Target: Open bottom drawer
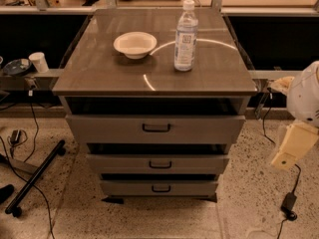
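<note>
— At the far right edge hangs the end effector (pixel 293 148), low and well apart from the drawers (pixel 199 129). Whether it is open or closed, I cannot tell.
— How many drawers?
— Three, all grey. The bottom drawer (pixel 124 188) sits lowest, near the floor, with one dark handle.
— And the tabletop (pixel 99 73)?
— One bowl (pixel 134 44), one bottle (pixel 185 36).

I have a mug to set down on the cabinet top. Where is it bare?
The front strip of the top, nearer than the bowl and the bottle, is bare edge to edge. The back strip behind the bowl is bare too. The gap between bowl and bottle is tight. The gripper hangs low, off the top's right side, not over it.
</note>
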